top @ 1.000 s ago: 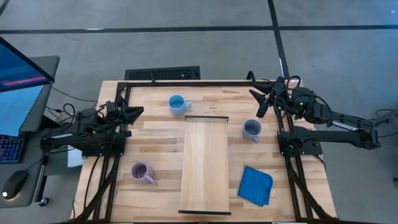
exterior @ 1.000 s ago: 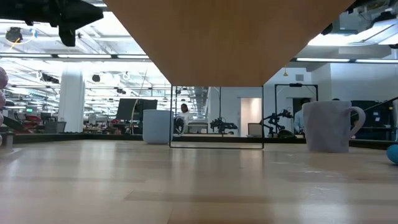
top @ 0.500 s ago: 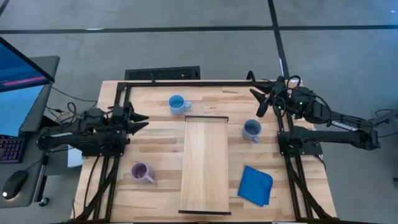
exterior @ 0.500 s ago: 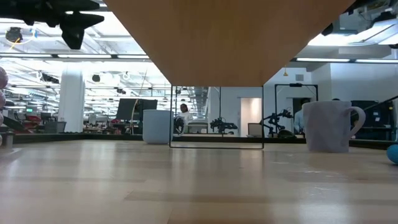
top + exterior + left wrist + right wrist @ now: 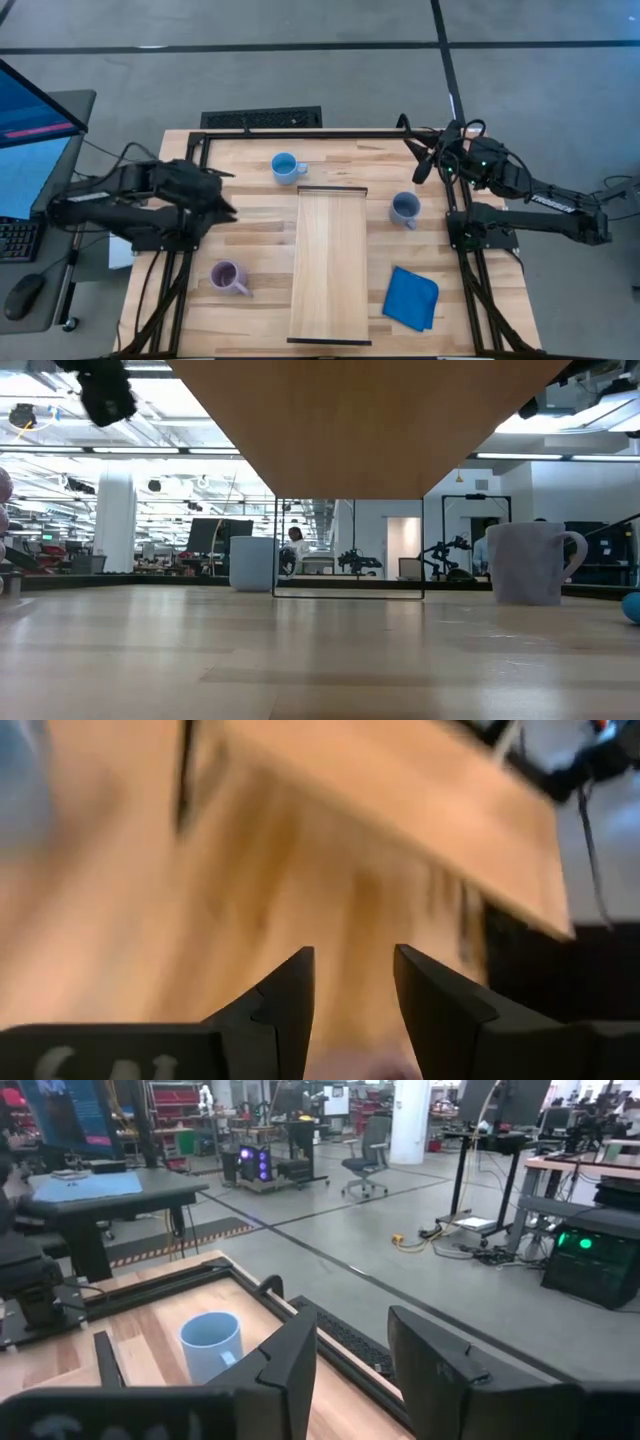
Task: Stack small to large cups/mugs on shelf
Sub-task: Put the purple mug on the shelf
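Three mugs stand upright on their bases on the planked table: a bright light blue one [image 5: 287,166] at the far side, a grey-blue one [image 5: 404,208] right of the shelf, and a pale purple one [image 5: 228,277] at the near left. The shelf [image 5: 330,265], a long light-wood board, runs down the table's middle. My left gripper [image 5: 229,208] hangs open above the left part of the table, tipped downward, between the light blue and purple mugs. My right gripper [image 5: 418,163] is open at the far right, raised and about level, facing the light blue mug [image 5: 210,1345].
A flat blue cloth [image 5: 411,297] lies at the near right. A black frame [image 5: 300,133] runs along the table's far edge. In the low view the shelf's underside [image 5: 360,420] fills the top, with the grey-blue mug [image 5: 530,563] at the right.
My left gripper has sunk and tipped from about level to slanting down at the table. It has also drifted a little toward the near edge. The right arm and all three mugs have kept still.
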Tool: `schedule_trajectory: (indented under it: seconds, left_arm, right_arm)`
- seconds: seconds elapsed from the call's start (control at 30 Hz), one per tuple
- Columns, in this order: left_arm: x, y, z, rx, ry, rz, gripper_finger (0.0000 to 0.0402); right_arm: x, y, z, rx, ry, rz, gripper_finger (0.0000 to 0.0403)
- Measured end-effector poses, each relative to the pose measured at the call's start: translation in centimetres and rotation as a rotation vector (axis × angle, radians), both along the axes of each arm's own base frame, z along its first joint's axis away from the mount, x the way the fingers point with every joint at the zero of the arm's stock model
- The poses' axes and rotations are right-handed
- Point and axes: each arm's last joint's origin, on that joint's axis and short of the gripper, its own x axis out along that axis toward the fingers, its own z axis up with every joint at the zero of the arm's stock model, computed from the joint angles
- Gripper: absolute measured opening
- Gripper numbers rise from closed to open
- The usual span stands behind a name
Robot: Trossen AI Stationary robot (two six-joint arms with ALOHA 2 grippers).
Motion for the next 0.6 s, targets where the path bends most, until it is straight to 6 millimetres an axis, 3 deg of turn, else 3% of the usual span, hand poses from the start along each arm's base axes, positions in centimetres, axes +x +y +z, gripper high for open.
schedule_trajectory:
  seconds: [0.17,0.3,0.6]
  left_arm:
    - [0.7,-0.7,-1.3,-0.309,0.404,0.085,0.0129]
    - [1.2,-1.7,-2.4,-0.447,0.663,0.180,0.0129]
    - [3.1,-4.9,-3.6,-0.542,0.894,0.313,0.0129]
  right_arm:
    - [0.0,0.0,0.0,0.000,0.000,0.000,0.0148]
    - [0.0,0.0,0.0,0.001,0.003,0.000,0.0147]
    - [-0.1,0.0,-0.7,0.027,0.070,0.003,0.0145]
